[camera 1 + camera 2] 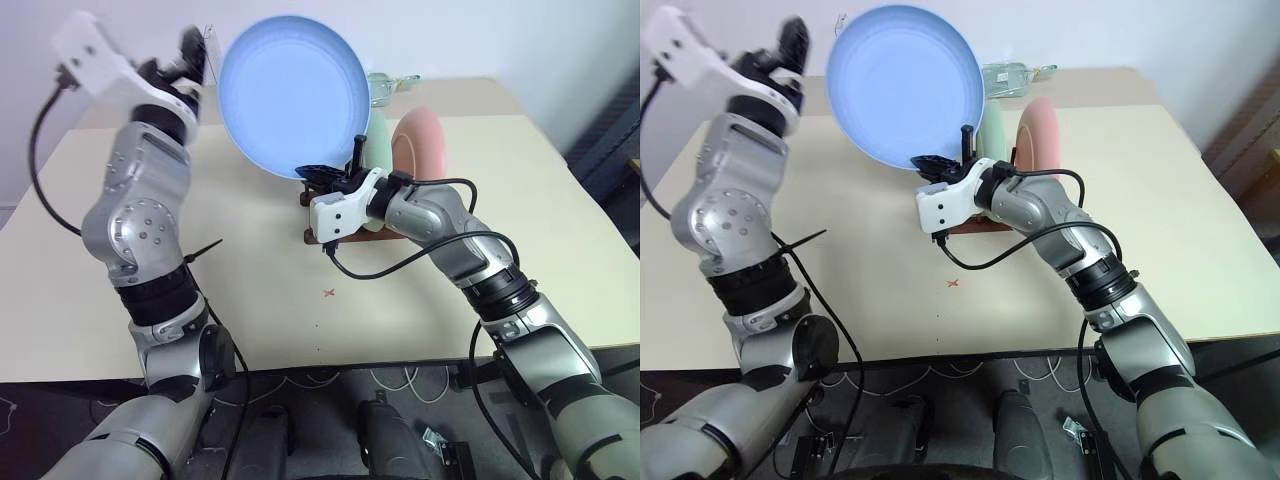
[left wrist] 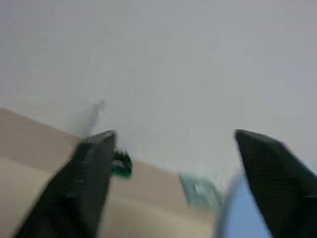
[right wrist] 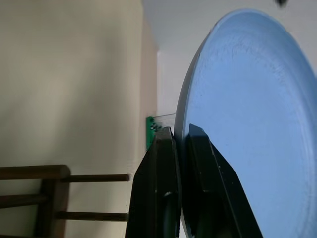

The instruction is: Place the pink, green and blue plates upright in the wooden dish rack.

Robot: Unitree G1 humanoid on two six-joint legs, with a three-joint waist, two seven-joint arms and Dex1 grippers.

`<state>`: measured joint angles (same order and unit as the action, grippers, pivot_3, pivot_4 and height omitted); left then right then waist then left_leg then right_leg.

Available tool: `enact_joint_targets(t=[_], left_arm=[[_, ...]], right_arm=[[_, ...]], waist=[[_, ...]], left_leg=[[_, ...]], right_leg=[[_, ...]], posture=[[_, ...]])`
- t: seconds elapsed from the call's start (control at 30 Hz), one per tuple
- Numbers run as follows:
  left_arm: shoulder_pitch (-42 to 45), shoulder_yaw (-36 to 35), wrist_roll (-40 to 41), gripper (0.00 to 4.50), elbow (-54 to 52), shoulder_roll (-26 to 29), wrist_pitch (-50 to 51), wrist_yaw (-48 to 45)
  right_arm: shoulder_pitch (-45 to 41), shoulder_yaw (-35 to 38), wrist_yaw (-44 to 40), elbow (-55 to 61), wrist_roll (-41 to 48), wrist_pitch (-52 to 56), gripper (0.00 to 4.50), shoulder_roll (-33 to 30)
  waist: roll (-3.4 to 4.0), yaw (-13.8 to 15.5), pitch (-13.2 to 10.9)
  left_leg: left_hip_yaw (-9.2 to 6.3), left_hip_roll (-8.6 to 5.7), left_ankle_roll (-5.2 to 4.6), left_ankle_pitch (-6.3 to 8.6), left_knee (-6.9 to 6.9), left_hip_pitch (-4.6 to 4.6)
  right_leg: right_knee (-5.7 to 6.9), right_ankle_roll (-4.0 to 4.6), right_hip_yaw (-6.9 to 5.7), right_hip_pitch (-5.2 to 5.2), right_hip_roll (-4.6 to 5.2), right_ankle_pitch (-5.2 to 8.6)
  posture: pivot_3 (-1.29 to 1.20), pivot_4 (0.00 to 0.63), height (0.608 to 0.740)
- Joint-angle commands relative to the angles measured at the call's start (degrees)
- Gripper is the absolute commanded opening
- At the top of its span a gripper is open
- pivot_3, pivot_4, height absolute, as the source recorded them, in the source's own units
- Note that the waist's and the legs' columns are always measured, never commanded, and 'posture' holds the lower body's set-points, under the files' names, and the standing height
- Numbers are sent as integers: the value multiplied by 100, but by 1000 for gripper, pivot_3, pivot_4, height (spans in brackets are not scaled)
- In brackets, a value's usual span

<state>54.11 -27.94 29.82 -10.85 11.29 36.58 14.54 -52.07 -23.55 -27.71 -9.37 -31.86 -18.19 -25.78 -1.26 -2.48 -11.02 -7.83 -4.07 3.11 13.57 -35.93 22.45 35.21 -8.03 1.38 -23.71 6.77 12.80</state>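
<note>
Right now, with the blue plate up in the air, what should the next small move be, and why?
Probably lower the blue plate toward the wooden dish rack. The right pincer is shut on its rim, the left pincer is open and apart, and the green plate and pink plate already stand there.

The blue plate (image 1: 293, 95) hides at most an edge of the green plate (image 1: 381, 150); the rack (image 1: 312, 236) sits mostly behind the right hand (image 1: 335, 172); the left hand (image 1: 195, 55) is blurred.
</note>
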Motion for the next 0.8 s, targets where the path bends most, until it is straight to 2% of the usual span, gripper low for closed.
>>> enact_joint_targets(t=[0.03,0.13,0.23,0.37,0.6,0.8], left_arm=[[-301,15,-887,3941,459,925,-677,-154],[-988,207,-1328,3941,1051,1630,-1143,-750],[-1605,382,-1308,3941,1383,1888,-1468,-1570],[-2823,1537,-1697,3941,1011,2197,-2202,-3126],[-3905,2032,-1237,3941,313,1704,-2334,-4065],[-4216,2196,-878,3941,39,1666,-2124,-4754]], right_arm=[[-165,506,36,317,761,138,0,333],[-52,919,-410,835,2159,994,0,894],[74,1280,-806,1436,3412,2234,0,1322],[238,1920,-560,2404,5339,4374,0,1940],[593,2557,419,2959,6667,5977,0,2430],[706,3071,1129,2745,7393,6673,0,2607]], waist=[[1,-26,0],[2,-15,0],[1,20,1],[-3,100,3],[0,142,5],[6,123,2]], left_leg=[[0,1,0,0,3,-2],[2,3,1,-1,9,-2],[-1,2,-1,0,8,-1],[-13,-1,-19,11,3,4],[-9,5,-15,9,34,7],[4,8,-15,7,40,9]], right_leg=[[0,0,1,-1,-2,0],[3,2,7,-7,-6,-1],[2,3,6,-5,-5,-1],[-1,6,0,3,0,-3],[9,23,5,-35,0,-13],[23,25,9,-54,-1,-13]], posture=[[0,150,740],[0,150,740],[0,150,740],[0,150,740],[0,150,740],[0,150,740]])
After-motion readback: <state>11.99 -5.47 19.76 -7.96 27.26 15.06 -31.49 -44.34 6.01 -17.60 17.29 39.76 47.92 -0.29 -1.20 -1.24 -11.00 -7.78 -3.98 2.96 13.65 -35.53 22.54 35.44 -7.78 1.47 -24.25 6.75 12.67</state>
